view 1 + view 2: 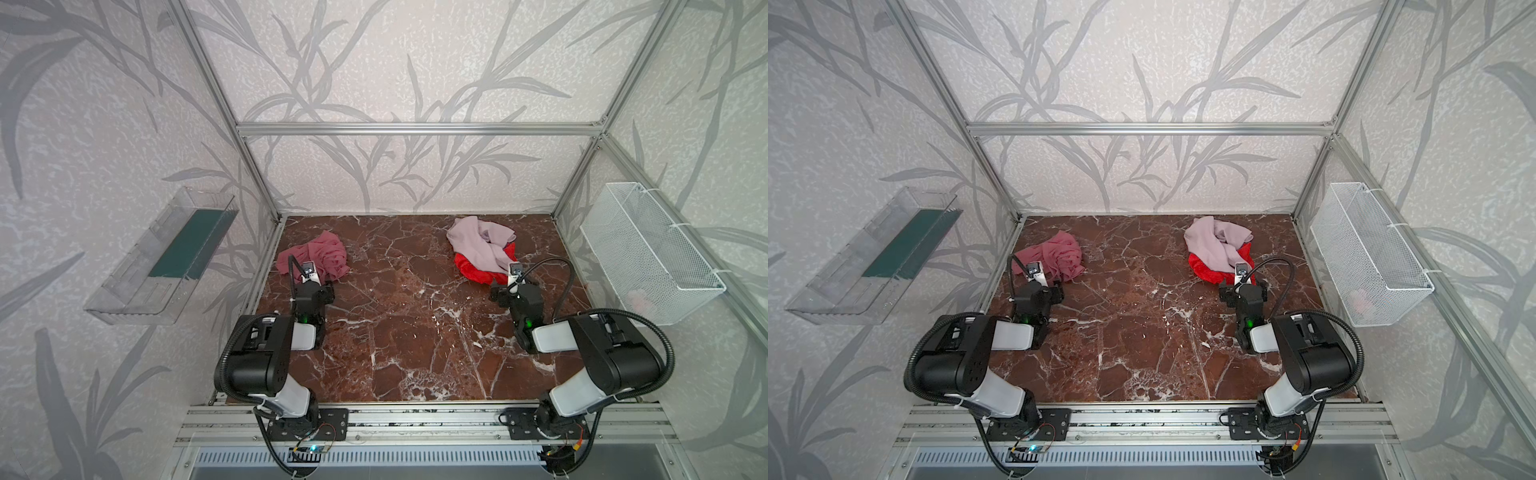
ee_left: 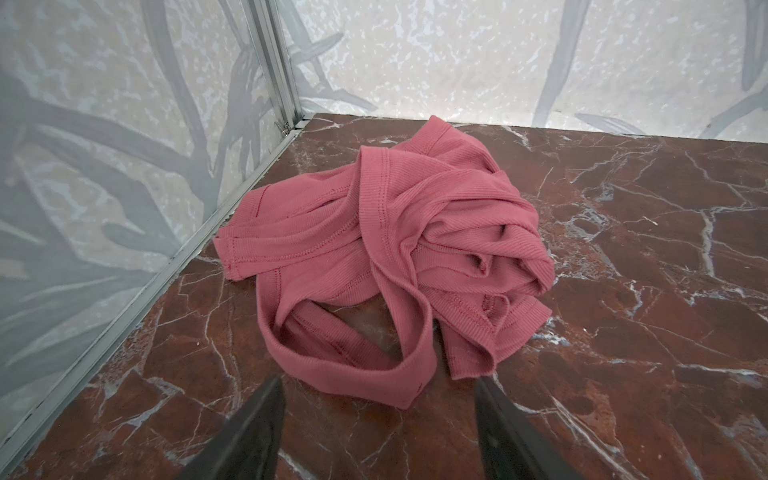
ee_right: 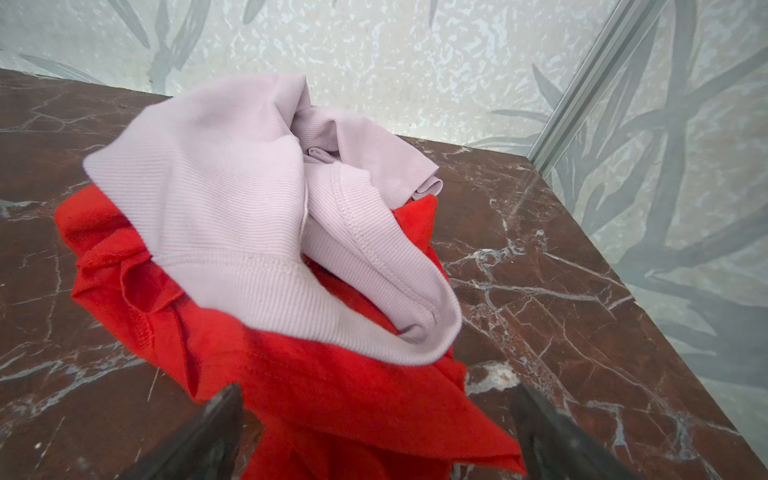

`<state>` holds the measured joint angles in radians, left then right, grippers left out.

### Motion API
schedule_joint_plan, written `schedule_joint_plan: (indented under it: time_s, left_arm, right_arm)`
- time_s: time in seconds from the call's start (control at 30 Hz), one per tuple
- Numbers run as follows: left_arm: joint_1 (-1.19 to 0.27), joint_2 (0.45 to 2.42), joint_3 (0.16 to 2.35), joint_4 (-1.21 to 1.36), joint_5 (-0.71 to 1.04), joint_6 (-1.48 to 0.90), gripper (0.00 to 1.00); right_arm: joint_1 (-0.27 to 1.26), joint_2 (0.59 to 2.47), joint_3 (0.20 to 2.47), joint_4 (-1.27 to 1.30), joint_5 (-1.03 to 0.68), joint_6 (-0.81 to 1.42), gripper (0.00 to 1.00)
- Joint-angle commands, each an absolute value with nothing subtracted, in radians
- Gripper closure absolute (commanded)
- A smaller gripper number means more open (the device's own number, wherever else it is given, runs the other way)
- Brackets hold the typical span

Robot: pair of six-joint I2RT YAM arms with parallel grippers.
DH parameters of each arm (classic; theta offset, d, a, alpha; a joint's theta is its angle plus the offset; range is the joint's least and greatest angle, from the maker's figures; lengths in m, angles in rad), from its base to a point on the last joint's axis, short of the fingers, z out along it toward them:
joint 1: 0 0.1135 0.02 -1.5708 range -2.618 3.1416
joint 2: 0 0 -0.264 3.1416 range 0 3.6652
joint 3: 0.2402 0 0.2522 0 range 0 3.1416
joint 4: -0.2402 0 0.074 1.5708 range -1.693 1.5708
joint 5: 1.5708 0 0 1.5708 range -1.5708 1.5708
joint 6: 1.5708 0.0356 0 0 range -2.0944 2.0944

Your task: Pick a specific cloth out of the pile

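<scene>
The cloth (image 1: 322, 253) (image 1: 1061, 253), dusty rose and crumpled, lies alone at the back left of the marble table (image 1: 415, 332), close to the left wall. In the left wrist view the cloth (image 2: 415, 232) has its near loop between the tips of my left gripper (image 2: 376, 382), which is open and grips nothing. The pile (image 1: 478, 245) (image 1: 1214, 247) sits at the back right: a pale lilac-pink cloth (image 3: 232, 199) draped over a bright red cloth (image 3: 332, 374). My right gripper (image 3: 376, 388) is open, with the red cloth's near edge lying between its fingers.
A white wire basket (image 1: 648, 253) hangs on the right wall. A clear plastic shelf (image 1: 166, 257) with a green insert hangs on the left wall. Aluminium frame posts (image 1: 266, 195) stand at the table's back corners. Both arm bases sit at the front rail.
</scene>
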<state>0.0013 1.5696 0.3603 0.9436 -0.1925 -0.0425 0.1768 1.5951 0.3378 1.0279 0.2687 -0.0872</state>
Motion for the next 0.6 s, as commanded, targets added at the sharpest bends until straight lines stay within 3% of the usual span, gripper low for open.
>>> schedule_joint_plan:
  time_s: [0.0,0.17,0.57]
  left_arm:
    - [0.003,1.569,0.373,0.958,-0.198,-0.04,0.01]
    - [-0.007,1.575,0.322,1.067,-0.311,-0.056,0.01]
    - [-0.01,1.575,0.358,0.996,-0.301,-0.05,0.01]
  right_arm:
    - [0.179,1.604,0.345,1.066,0.279,-0.092,0.01]
    - [0.18,1.603,0.345,1.066,0.278,-0.092,0.01]
    - [0.179,1.604,0.348,1.059,0.275,-0.091,0.01]
